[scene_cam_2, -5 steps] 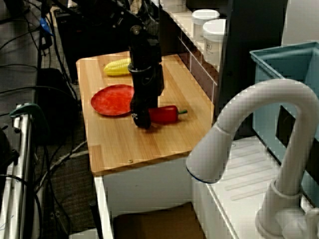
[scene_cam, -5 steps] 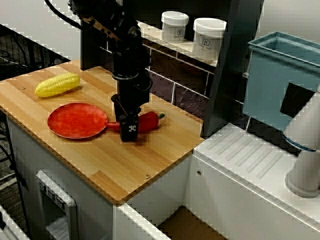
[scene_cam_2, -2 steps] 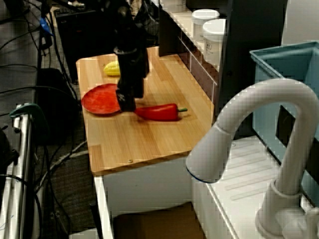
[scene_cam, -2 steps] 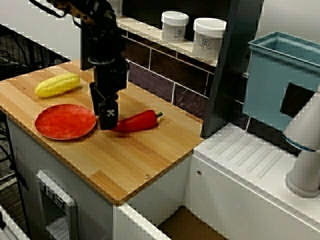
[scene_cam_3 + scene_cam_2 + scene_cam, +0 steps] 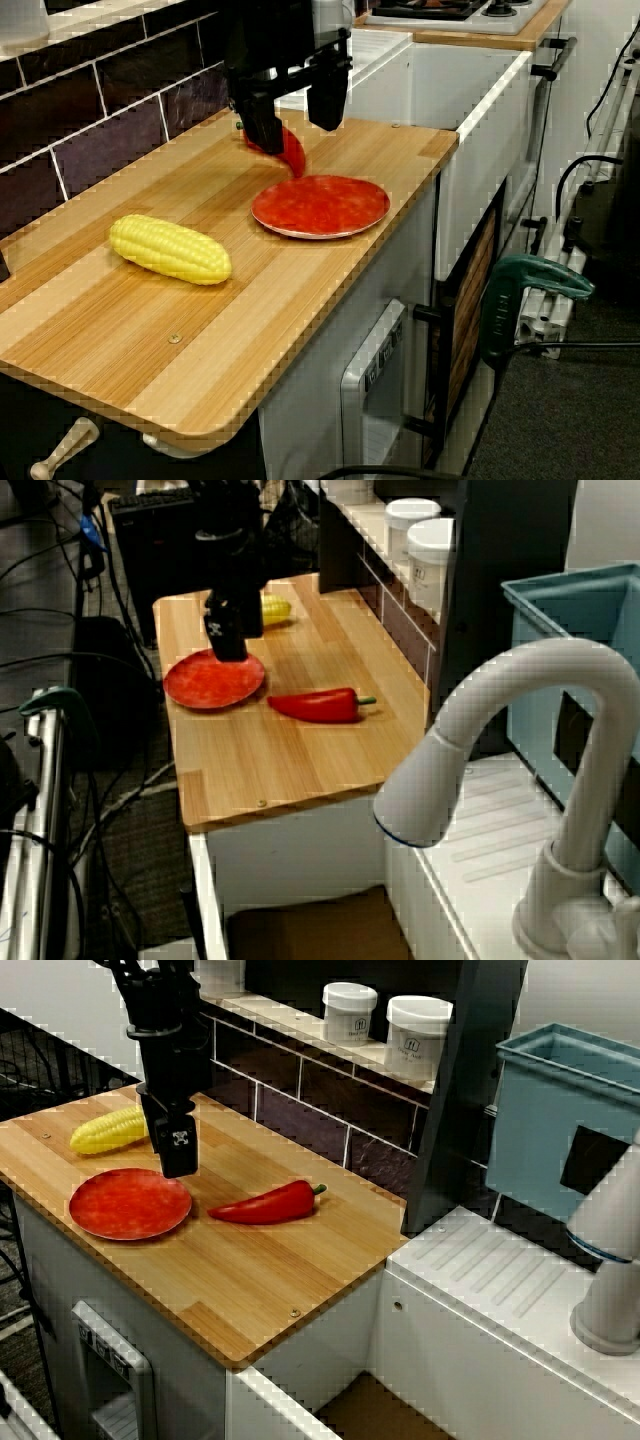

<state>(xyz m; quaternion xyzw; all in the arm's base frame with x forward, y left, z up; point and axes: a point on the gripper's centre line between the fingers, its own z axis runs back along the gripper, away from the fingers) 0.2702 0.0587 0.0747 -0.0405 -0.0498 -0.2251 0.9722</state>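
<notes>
My black gripper (image 5: 178,1160) hangs just above the wooden counter (image 5: 250,1280), over the far right rim of the red plate (image 5: 128,1204). In the view along the counter its fingers (image 5: 262,122) stand apart, so the gripper (image 5: 295,112) is open and holds nothing. The yellow corn cob (image 5: 112,1129) lies just left of it, behind the plate. A red pepper (image 5: 265,1203) lies flat on the wood to the right, apart from the gripper. In the view past the faucet the gripper (image 5: 228,648) sits above the plate (image 5: 213,680), with the pepper (image 5: 315,705) nearer the camera.
Three white jars (image 5: 350,1010) (image 5: 416,1036) stand on the shelf behind the counter, above a dark tiled wall (image 5: 320,1100). A blue bin (image 5: 560,1110) and a white faucet (image 5: 500,730) stand to the right over the white drainboard (image 5: 500,1270).
The gripper has left the pepper, risen and travelled left to the plate's far edge near the corn. The plate slid a little left early on; the pepper stays lying on the wood.
</notes>
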